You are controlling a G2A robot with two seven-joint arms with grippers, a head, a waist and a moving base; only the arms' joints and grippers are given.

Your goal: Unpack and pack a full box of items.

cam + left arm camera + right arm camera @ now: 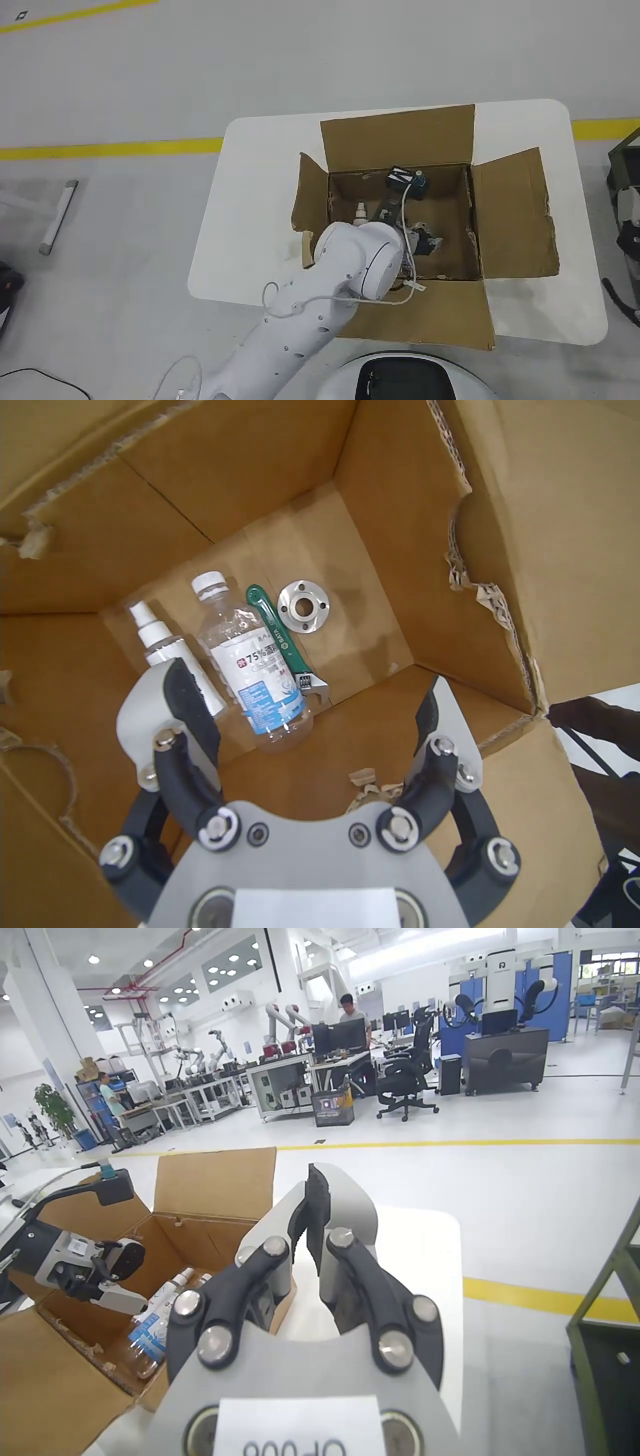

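Open cardboard box [510, 215]: stands on the white surface [250, 200], flaps folded outward, some edges torn.

On the box floor, side by side: white spray bottle [160, 640], clear bottle [255, 665] with white cap, green-handled wrench [277, 640], round metal flange [304, 606] just beside the wrench handle.

Status of left pincer [305, 687]: hangs inside the box above the bottles, spread wide, grips nothing.

Status of right pincer [317, 1208]: sits outside the box, near it, pads pressed together, grips nothing.

Room: pale floor [525, 1188] marked with yellow lines [450, 1143]; farther off, desks with monitors [340, 1035], office chairs [405, 1073], robot arms.
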